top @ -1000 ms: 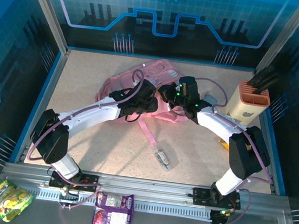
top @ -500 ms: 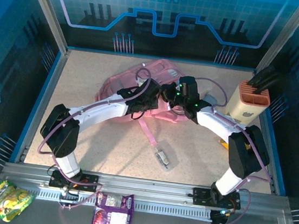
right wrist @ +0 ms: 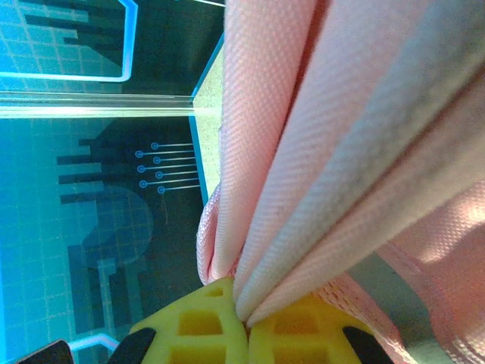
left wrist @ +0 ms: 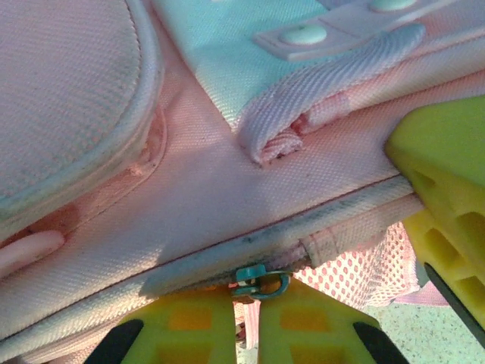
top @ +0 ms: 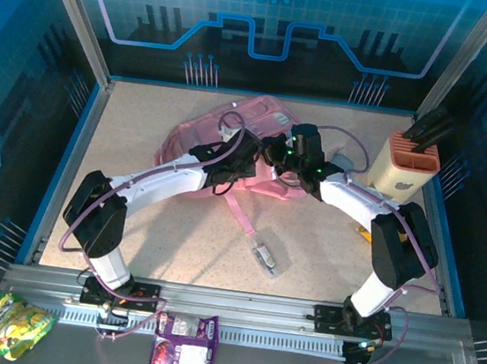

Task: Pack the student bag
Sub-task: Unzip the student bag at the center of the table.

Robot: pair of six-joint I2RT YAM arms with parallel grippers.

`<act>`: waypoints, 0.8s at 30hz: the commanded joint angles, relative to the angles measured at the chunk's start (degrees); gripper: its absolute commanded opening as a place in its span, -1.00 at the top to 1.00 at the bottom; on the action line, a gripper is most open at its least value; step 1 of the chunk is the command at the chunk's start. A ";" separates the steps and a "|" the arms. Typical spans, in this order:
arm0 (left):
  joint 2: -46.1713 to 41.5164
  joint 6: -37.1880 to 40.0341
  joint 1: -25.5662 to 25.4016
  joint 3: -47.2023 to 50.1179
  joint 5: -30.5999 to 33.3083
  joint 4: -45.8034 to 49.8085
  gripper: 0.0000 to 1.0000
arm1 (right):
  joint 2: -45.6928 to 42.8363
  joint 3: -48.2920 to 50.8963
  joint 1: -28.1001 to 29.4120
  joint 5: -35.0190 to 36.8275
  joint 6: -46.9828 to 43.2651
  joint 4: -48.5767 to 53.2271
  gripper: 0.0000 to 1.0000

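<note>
We are logging soft pink fabric backpack [top: 256, 114]: left hand [left wrist: 246, 307] pinching its teal zip pull [left wrist: 259, 279], right hand [right wrist: 244, 322] clenching its fabric.

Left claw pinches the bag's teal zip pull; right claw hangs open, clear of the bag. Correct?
No. The right wrist view shows the right claw shut on a fold of the student bag, not open. The left claw does pinch the teal zip pull.
</note>
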State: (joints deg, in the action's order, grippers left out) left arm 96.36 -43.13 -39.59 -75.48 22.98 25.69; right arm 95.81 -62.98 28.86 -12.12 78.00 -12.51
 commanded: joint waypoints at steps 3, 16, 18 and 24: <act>-4.57 -2.27 1.16 3.42 3.26 7.79 1.00 | -2.35 -2.50 -0.74 -1.50 -1.72 -5.41 1.00; -5.35 0.98 3.95 7.04 -3.78 -1.71 0.31 | -1.94 -3.20 0.40 -1.89 -1.59 -5.59 1.00; -4.40 1.21 4.56 6.07 -3.64 -2.13 0.20 | -2.03 -3.38 0.44 -1.88 -1.78 -5.25 1.00; -3.58 3.01 4.91 6.06 -4.86 -7.81 0.28 | -1.95 -3.55 0.80 -1.78 -1.94 -4.97 1.00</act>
State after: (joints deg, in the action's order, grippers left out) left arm 91.64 -42.83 -35.94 -68.75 17.67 24.05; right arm 95.81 -63.07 28.95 -12.27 77.54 -11.62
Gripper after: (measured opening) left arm 0.364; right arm 0.063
